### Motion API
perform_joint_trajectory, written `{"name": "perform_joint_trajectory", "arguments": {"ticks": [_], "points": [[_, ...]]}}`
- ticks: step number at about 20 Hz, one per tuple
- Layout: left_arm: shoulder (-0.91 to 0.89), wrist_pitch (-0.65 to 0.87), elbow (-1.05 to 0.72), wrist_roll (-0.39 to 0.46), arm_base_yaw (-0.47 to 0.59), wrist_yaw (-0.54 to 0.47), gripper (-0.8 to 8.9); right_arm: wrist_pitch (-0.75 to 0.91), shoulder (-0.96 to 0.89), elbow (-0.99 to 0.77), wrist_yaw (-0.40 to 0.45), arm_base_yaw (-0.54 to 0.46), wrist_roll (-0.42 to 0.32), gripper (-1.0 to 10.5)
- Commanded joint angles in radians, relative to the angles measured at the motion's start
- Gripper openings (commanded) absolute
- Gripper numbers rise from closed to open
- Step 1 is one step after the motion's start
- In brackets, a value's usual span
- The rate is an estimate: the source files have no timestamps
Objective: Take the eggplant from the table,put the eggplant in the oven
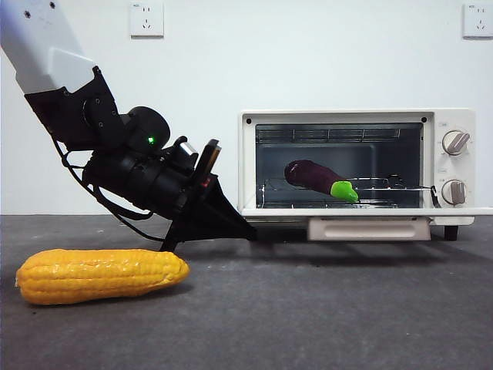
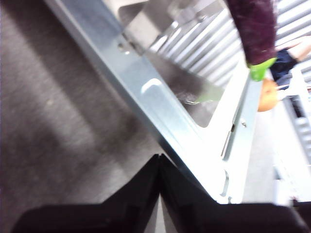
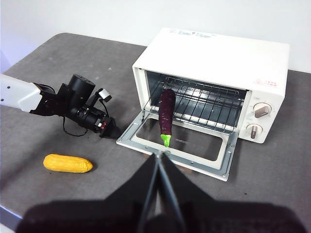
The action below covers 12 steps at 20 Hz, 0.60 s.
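Front view: the eggplant [image 1: 312,177] lies on the rack inside the oven [image 1: 356,165], stem outward; the left gripper [image 1: 248,233] sits low beside the door.

Left wrist view: its jaws are pressed together, empty, at the door's edge.

Right wrist view: the right gripper [image 3: 159,158], also pressed together, waits high. The stem overhangs the door [image 3: 179,144]; closing could jam it.

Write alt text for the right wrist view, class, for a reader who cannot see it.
A dark purple eggplant lies on the wire rack of an open cream-white oven, its green tip pointing out over the lowered door. The left gripper rests shut at the door's corner, a yellow corn cob lies on the grey table, and the right gripper hangs shut above.
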Motion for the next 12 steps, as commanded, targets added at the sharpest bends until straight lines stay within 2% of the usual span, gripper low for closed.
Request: {"name": "perform_joint_trajectory", "arguments": {"ticks": [1, 12], "points": [[0.013, 0.063, -0.003, -0.046, 0.002, 0.051, -0.08, -0.026, -0.004, 0.003, 0.005, 0.001, 0.011, -0.1], [0.012, 0.226, -0.002, -0.180, 0.007, 0.096, -0.08, -0.026, -0.004, 0.002, 0.024, 0.001, 0.010, -0.1]]}}
